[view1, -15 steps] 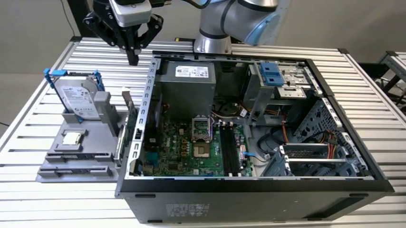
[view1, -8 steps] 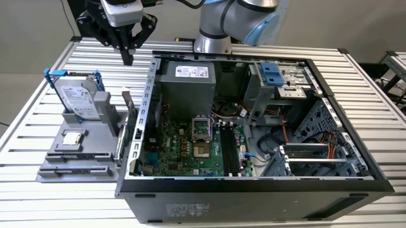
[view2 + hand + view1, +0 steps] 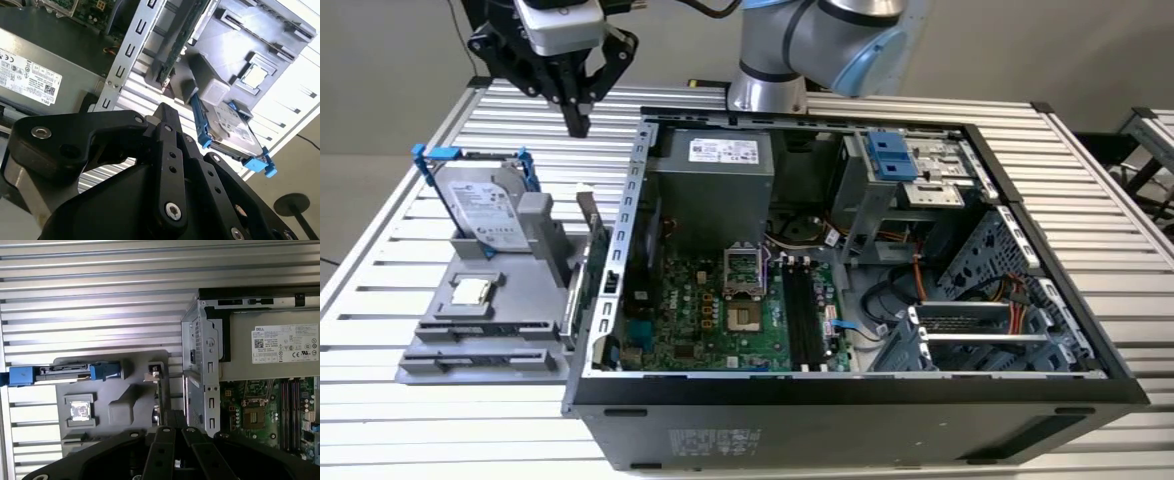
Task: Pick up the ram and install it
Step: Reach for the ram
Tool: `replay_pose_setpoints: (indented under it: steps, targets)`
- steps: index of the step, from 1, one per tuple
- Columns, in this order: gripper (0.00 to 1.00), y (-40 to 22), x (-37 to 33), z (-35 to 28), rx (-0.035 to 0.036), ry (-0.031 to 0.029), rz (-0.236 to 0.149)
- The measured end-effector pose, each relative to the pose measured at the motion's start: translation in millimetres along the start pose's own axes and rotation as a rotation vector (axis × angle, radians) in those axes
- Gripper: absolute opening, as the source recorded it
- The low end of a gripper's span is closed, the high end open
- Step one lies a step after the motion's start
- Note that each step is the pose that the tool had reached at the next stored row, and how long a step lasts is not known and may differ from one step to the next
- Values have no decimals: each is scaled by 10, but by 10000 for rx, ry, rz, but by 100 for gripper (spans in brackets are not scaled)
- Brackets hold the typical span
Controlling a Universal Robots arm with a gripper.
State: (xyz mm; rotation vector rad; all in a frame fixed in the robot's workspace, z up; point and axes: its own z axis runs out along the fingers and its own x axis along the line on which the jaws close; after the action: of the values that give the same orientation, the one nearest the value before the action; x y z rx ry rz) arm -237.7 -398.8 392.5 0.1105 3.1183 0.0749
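Exterior view: tool [image 3: 575, 124] vertical, closed, well above upright expansion card.

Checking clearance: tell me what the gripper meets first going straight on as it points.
Likely the top edge of the expansion card, standing edge-up in the grey holder beside the computer case; the gripper's alignment is uncertain.
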Motion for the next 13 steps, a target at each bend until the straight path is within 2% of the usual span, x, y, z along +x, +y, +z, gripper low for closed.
replay_pose_setpoints:
  steps: [13]
  targets:
    - [0, -14, 200, -4, 0, 0, 0]
